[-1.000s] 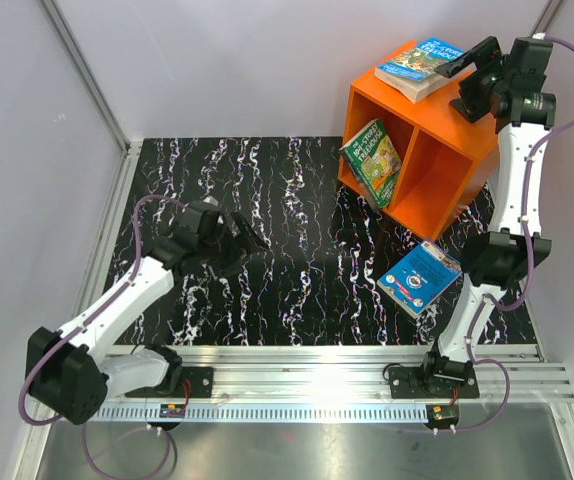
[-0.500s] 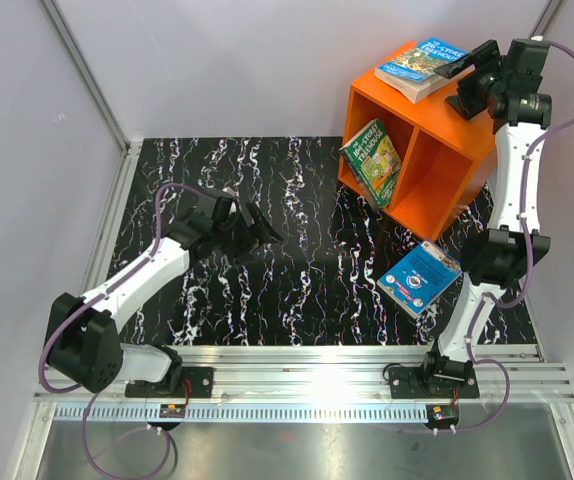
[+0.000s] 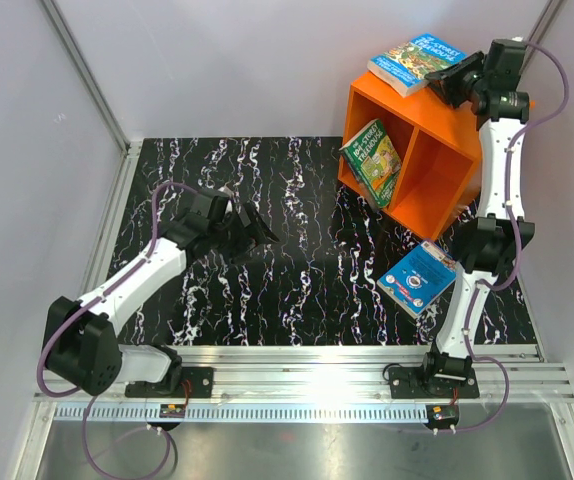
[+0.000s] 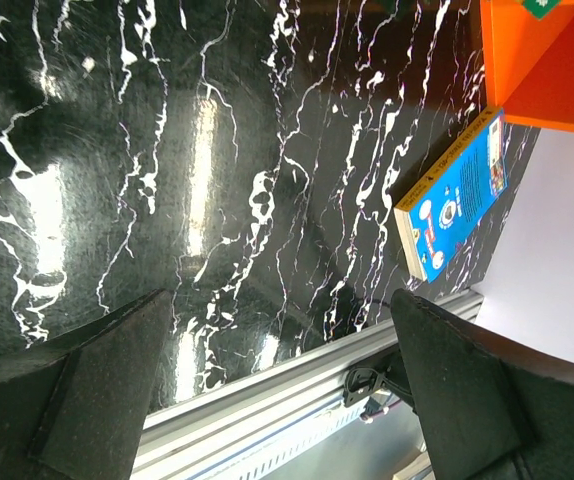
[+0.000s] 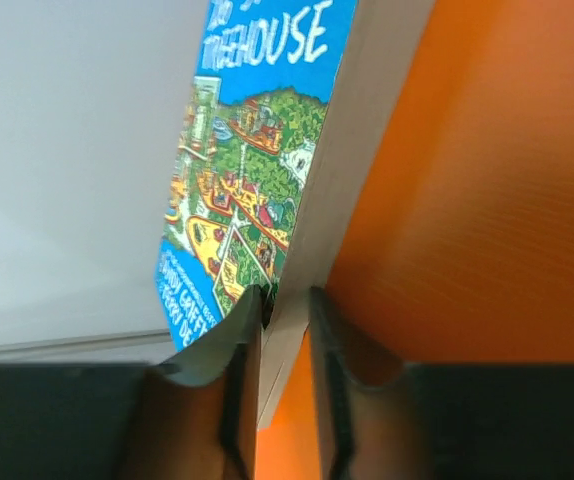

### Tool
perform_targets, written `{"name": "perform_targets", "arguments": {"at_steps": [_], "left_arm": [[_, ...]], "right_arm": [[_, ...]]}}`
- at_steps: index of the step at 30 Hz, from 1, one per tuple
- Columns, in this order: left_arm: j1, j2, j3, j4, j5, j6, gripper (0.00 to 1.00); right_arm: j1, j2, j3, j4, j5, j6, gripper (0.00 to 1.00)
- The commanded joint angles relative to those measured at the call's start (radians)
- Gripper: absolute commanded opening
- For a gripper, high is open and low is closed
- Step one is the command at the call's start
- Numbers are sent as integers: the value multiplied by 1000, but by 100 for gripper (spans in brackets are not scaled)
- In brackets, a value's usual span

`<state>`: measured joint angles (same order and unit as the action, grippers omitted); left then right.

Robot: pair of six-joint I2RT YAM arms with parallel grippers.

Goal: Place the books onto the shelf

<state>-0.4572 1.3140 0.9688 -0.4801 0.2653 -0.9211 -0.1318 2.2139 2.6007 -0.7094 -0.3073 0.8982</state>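
The shelf (image 3: 432, 175) is bright orange. At its top, the treehouse book (image 3: 415, 62) has a blue cover with white lettering and a green-and-yellow drawing. The green book (image 3: 372, 162) stands in its left compartment. In front of it, the blue book (image 3: 419, 277) bears a white round emblem. The surface (image 3: 267, 290) beneath is black with white veins.

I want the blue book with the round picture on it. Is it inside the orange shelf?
No, the blue book lies flat on the black table in front of the orange shelf, outside both compartments.
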Motion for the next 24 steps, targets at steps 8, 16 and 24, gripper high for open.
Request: {"name": "perform_targets", "arguments": {"at_steps": [8,16,24], "left_arm": [[28,-7,-8,70,43,16,95],[34,44,18,89,74,34,95],[38,85,60,83,101,54,95]], "right_arm": [[31,43,-56,-130,7,-61,0],[75,-103,-213,-90,-16,-137,0],[107,-256,-264,-107,14,-145,40]]}}
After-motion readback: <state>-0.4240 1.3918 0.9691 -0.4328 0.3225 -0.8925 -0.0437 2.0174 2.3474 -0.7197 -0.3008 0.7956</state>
